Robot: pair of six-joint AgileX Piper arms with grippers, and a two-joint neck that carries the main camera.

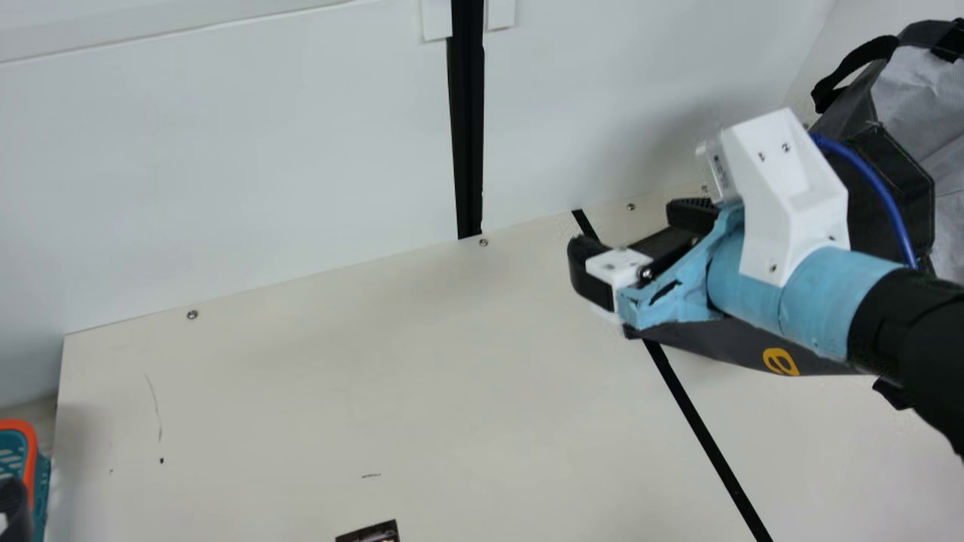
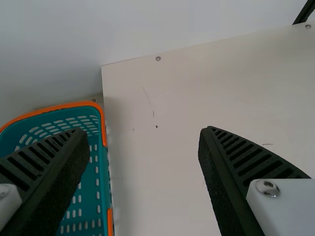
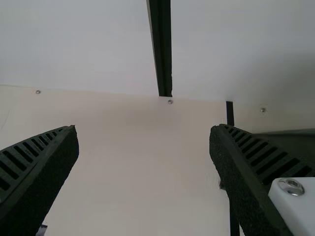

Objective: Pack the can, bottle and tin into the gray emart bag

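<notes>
Your right end effector (image 1: 631, 226) is wide open with nothing in its grasp, above the cream surface (image 1: 376, 391). At the main view's right, your arm partly hides the gray emart bag (image 1: 915, 98). Your left end effector (image 1: 13, 510) is also wide open and empty, near the orange-rimmed teal basket (image 2: 101, 172). You see a dark item (image 1: 373, 534), mostly cut off, at the main view's bottom edge.
</notes>
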